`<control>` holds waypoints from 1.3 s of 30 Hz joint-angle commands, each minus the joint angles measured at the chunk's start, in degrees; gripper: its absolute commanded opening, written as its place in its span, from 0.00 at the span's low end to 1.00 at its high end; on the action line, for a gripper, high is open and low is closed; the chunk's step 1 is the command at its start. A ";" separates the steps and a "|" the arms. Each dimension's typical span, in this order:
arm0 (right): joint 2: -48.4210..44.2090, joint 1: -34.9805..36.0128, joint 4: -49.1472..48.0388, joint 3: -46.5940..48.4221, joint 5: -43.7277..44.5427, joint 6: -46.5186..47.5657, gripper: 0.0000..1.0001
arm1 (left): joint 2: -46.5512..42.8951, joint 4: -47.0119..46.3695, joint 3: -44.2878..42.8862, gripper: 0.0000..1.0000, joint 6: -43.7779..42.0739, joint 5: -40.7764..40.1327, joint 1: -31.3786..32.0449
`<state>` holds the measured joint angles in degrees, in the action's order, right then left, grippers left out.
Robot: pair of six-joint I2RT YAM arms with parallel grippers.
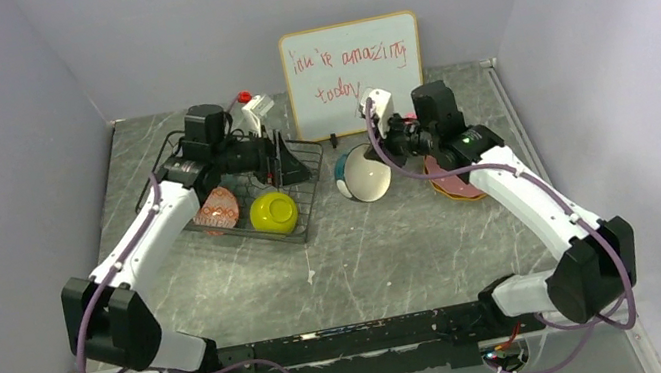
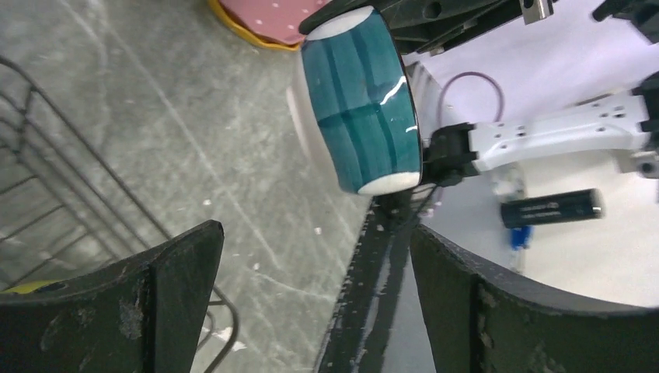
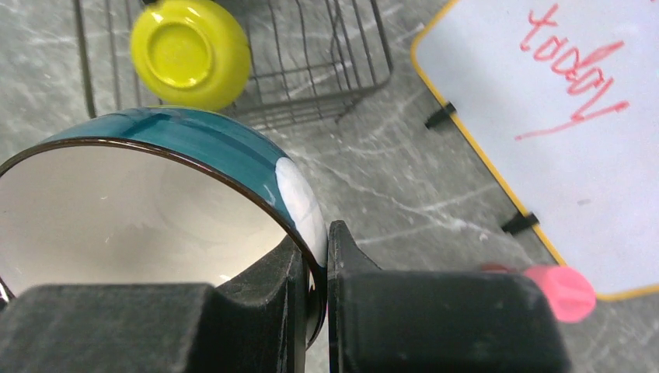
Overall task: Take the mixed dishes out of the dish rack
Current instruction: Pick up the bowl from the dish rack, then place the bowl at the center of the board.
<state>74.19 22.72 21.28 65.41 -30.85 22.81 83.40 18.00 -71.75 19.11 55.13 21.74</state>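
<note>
One right hand point(image 3: 317, 250) tight on blue-patterned bowl point(image 3: 148, 210).

walls point(image 1: 179, 29): plain pale grey | tabletop point(image 1: 399, 256): grey marbled | light: even

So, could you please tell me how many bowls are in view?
2. A yellow bowl sits in the rack; a teal bowl is gripped by the right gripper. The pink patterned dish by the yellow one might be a third.

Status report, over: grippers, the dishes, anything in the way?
Left gripper open, empty, at right end of rack. Right gripper shut on rim of blue bowl, outside rack. Yellow bowl in rack. Nothing seen in the way.
</note>
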 commanded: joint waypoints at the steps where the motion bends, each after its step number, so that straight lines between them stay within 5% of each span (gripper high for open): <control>1: -1.12 -0.54 4.12 0.69 6.97 2.89 0.00 | -4.44 6.56 -4.22 0.94 -10.97 -8.50 -0.02; 15: 20.52 -2.56 13.77 13.19 20.34 2.15 0.00 | -10.08 11.94 -6.09 0.94 -18.40 -24.86 -2.96; 25: 37.79 -4.61 18.96 27.66 19.66 3.50 0.00 | -13.75 11.47 -4.32 0.94 -21.77 -26.78 -4.28; 39: 46.77 -5.20 20.73 34.00 19.04 4.87 0.00 | -15.10 11.09 -4.01 0.94 -22.68 -27.22 -5.06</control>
<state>121.36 17.91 41.47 96.07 -10.74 26.98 70.19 30.09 -76.12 -2.28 28.53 17.23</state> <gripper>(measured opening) 0.114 0.940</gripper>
